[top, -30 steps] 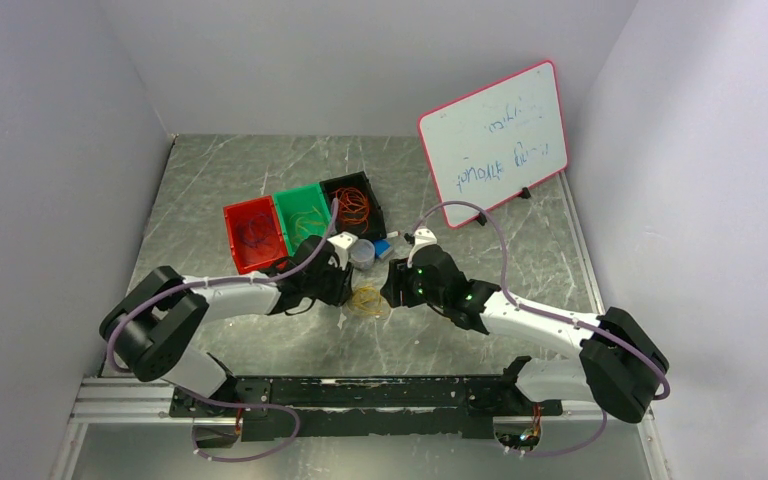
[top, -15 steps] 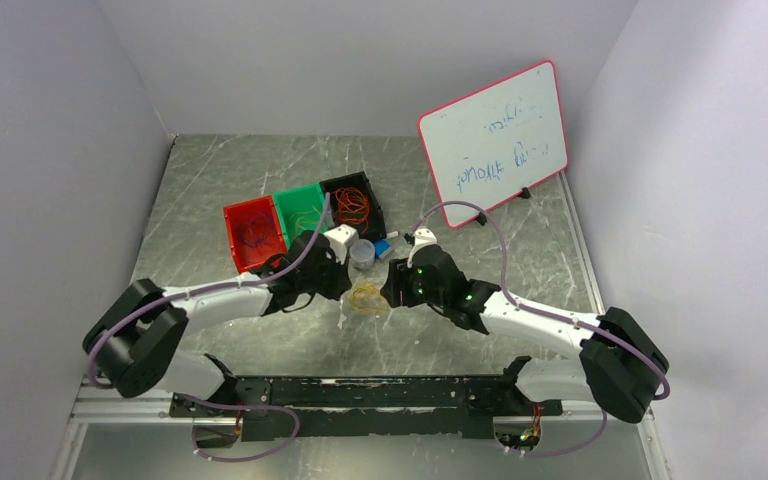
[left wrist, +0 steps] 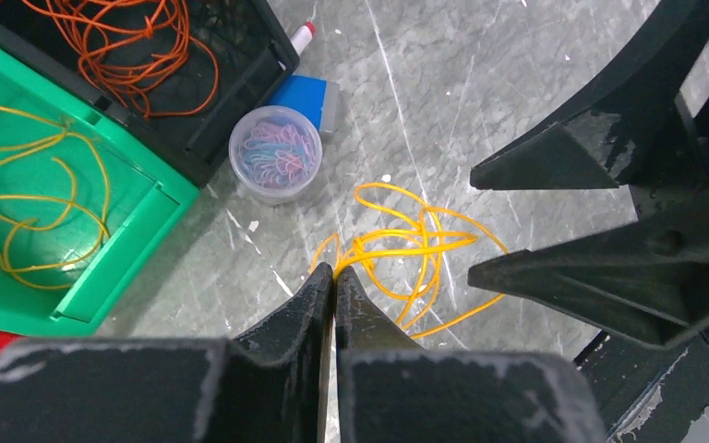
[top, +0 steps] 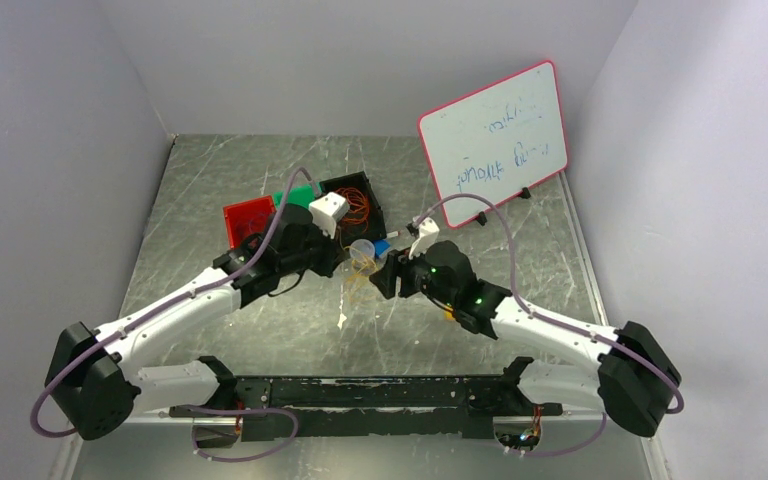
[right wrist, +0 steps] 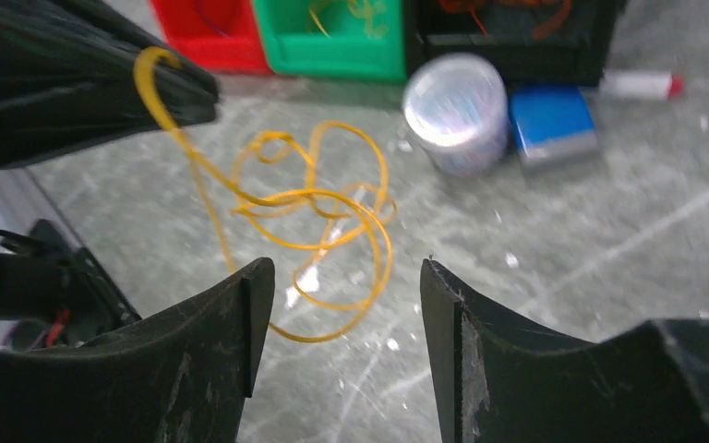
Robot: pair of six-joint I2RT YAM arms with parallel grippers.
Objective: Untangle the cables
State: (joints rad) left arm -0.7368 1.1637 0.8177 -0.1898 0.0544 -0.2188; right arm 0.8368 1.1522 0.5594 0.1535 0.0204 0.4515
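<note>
The left arm has risen and swung up toward the bins over the past second. A second ago both grippers sat low around the bundle on the table. The left gripper (left wrist: 334,277) is now well above the table (top: 260,330), its fingers pressed together on one strand of the yellow cable (left wrist: 406,249), which it has carried up with it. In the right wrist view that strand hooks over the left fingertip and runs down into a cluster of loose loops. Whether the lowest loop touches the table I cannot tell.

The right gripper (right wrist: 343,268) has risen a little too. Its fingers are spread wide, nothing between them, and the loops lie just ahead of the gap.

Behind the bundle stand a clear tub of paper clips (left wrist: 275,152), a green bin (left wrist: 138,198) with another yellow cable (left wrist: 18,194) in it, and a black bin (left wrist: 240,83) holding orange cables (left wrist: 138,46).

The lift seems to have loosened the coil, though several loops cross one another near the middle, so this cable is only partly freed. A sensible follow-up would be for the right gripper to pinch a lower loop and draw it away from the left, slowly, since a quick tug could cinch the crossings into a knot
</note>
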